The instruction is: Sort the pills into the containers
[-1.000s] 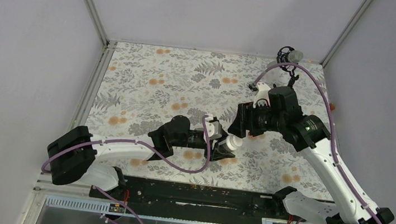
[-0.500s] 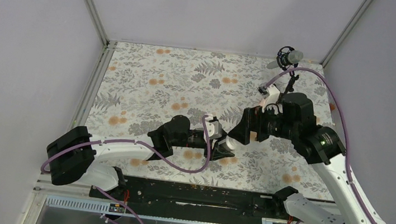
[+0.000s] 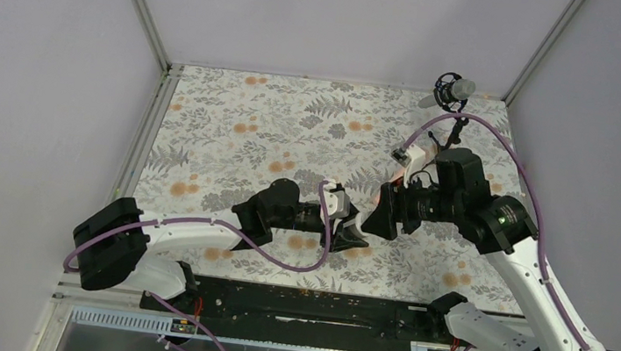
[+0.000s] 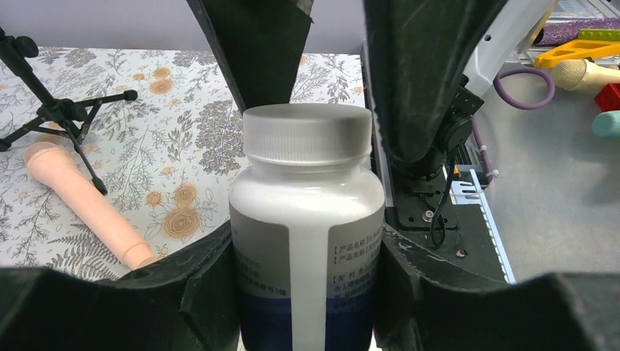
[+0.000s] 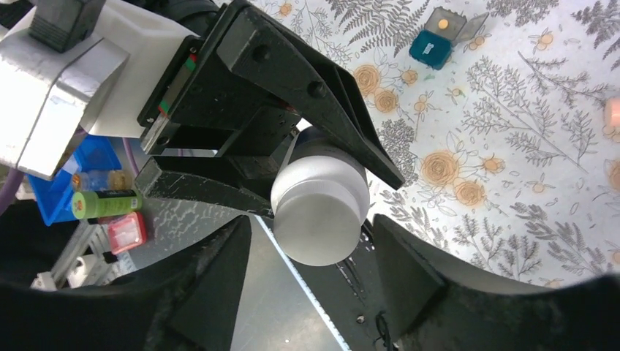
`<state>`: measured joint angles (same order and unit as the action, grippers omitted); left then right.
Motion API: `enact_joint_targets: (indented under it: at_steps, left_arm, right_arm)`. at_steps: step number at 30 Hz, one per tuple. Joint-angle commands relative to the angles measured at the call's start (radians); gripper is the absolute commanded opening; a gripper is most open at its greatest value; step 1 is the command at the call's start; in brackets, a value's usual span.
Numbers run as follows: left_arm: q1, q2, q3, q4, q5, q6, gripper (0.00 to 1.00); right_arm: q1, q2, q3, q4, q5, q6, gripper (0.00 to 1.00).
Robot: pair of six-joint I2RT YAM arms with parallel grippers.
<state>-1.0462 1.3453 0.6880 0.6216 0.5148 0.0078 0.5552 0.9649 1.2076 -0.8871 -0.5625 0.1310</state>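
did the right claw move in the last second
Yes. In the top view the right claw slid away from the microphone at the back, toward the near edge, and now straddles the cap of the bottle in the left claw.

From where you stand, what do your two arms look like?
Both arms, left arm and right arm, have glossy white links with chunky black joints. A purple cable loops along each. The left tool and right tool carry matte black wedge-shaped fingers.
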Motion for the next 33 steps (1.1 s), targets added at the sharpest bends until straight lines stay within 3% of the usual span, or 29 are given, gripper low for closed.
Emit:
enact_joint_targets:
  at_steps: [1,7,14,15,18,20,26,30,33]
  left_arm:
    - [-0.002,-0.009,0.046,0.036,0.038,0.017,0.00]
    - [-0.002,0.000,0.059,0.016,0.027,0.029,0.00]
    - [-0.002,0.008,0.063,-0.031,-0.108,0.052,0.00]
    - [-0.002,0.008,0.062,-0.036,-0.128,0.052,0.00]
    - [-0.002,0.007,0.057,-0.041,-0.149,0.046,0.00]
    - [-0.002,0.005,0.047,-0.037,-0.145,0.039,0.00]
    - [-0.002,0.001,0.034,-0.024,-0.100,0.021,0.00]
    - [-0.002,-0.016,0.036,-0.035,-0.017,0.019,0.00]
    - [-0.002,-0.036,0.038,-0.047,0.062,0.015,0.00]
  right_arm:
    - [-0.005,0.012,-0.001,0.004,0.032,0.005,0.62]
    - [-0.005,0.009,-0.103,0.168,0.107,0.138,0.36]
    - [-0.001,-0.004,-0.189,0.305,0.451,0.566,0.26]
    - [-0.001,-0.010,-0.200,0.317,0.477,0.622,0.28]
    - [-0.003,-0.042,-0.216,0.372,0.447,0.644,0.74]
    - [-0.004,-0.063,-0.207,0.383,0.355,0.555,0.89]
    - [-0.005,-0.187,-0.169,0.300,0.199,0.266,0.99]
    - [-0.004,-0.204,-0.129,0.177,0.143,0.084,0.99]
    - [-0.005,-0.180,-0.098,0.084,0.073,-0.045,0.93]
